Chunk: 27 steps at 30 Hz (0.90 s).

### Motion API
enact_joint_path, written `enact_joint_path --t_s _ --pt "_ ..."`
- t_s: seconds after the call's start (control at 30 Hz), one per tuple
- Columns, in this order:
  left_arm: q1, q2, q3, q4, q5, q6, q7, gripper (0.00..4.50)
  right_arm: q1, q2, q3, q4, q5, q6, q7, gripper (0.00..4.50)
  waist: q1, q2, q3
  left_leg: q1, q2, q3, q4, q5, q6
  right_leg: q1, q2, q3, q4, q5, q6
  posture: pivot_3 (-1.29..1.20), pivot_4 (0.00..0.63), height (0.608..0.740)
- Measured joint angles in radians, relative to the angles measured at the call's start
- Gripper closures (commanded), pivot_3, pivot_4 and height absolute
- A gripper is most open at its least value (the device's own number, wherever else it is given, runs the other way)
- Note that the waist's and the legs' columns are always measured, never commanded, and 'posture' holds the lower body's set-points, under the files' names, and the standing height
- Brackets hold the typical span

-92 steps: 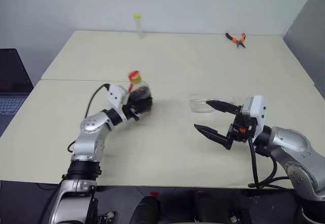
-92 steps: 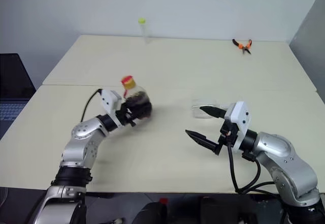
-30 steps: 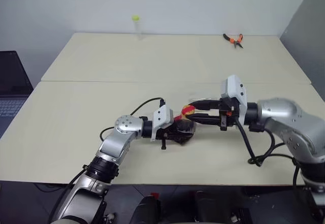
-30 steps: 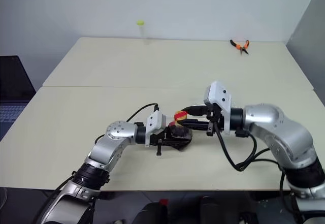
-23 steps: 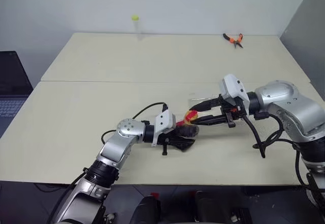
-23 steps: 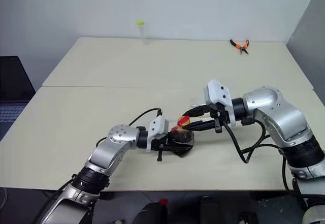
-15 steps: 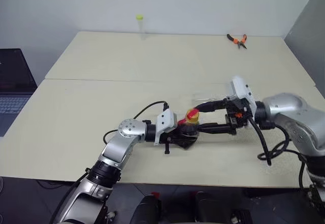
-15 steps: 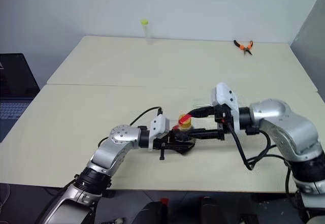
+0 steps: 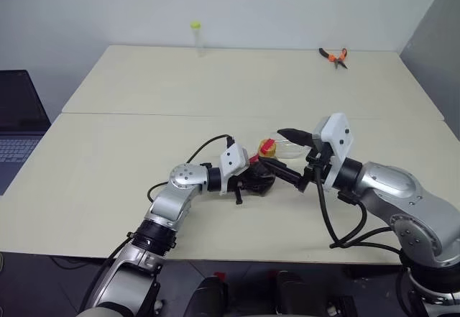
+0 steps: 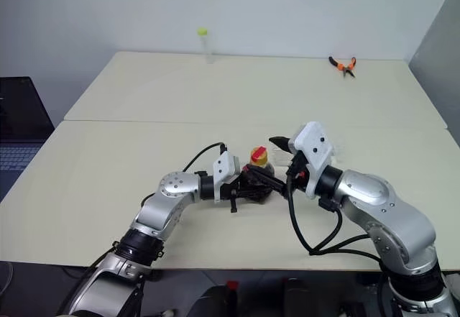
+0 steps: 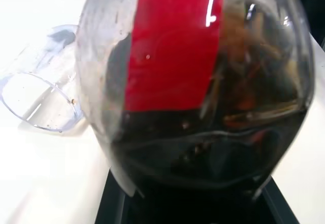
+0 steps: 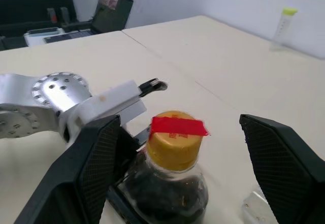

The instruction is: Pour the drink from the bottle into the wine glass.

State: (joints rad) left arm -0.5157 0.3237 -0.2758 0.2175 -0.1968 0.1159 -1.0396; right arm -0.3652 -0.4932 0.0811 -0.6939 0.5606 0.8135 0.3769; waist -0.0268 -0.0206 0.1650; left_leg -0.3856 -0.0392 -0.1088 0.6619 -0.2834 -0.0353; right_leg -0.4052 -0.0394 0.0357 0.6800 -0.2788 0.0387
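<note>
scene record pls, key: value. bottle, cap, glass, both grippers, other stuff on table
bottle: upright, dark drink inside, held off the table
cap: yellow, on, red label strip across the top
wine glass: lying on its side just behind the bottle
left gripper: shut on the bottle's body
right gripper: open, fingers either side of the cap, not touching
clutter: clear tube and pliers at the far edge

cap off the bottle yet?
No, the yellow cap sits on the bottle, between the open right gripper's fingers.
</note>
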Motion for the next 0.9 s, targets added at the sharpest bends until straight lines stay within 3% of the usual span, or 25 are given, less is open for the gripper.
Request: enact_joint_path --t_s 0.33,0.43,0.63,0.9 --pt "-0.008 -0.012 0.0 0.024 0.002 -0.021 -0.002 3.6 0.002 0.065 -0.012 0.004 0.011 0.021 -0.023 0.49 -0.001 0.0 0.0 0.0 0.0 0.0 0.0 -0.001 0.002 0.0 0.0 0.0 0.0 0.0 0.0 0.0 0.15 0.74" --pt "-0.008 -0.014 0.0 0.024 0.003 -0.023 -0.002 3.6 0.002 0.051 -0.012 0.006 0.014 0.045 -0.007 1.09 -0.001 0.0 0.0 0.0 0.0 0.0 0.0 -0.001 0.002 0.0 0.0 0.0 0.0 0.0 0.0 0.0 0.15 0.74" --pt "-0.008 -0.015 0.0 0.024 0.005 -0.028 0.0 3.61 0.002 0.038 -0.012 0.009 0.022 0.082 -0.003 3.13 -0.002 0.0 0.0 0.0 0.0 0.0 0.0 -0.001 0.002 0.0 0.0 0.0 0.0 0.0 0.0 0.0 0.15 0.74" --pt "-0.008 -0.015 0.0 0.024 0.005 -0.028 0.0 3.66 -0.005 0.05 -0.026 0.023 0.053 0.094 -0.004 3.24 -0.002 0.0 0.0 0.0 0.0 0.0 0.0 -0.001 0.002 0.0 0.0 0.0 0.0 0.0 0.0 0.0 0.15 0.74"
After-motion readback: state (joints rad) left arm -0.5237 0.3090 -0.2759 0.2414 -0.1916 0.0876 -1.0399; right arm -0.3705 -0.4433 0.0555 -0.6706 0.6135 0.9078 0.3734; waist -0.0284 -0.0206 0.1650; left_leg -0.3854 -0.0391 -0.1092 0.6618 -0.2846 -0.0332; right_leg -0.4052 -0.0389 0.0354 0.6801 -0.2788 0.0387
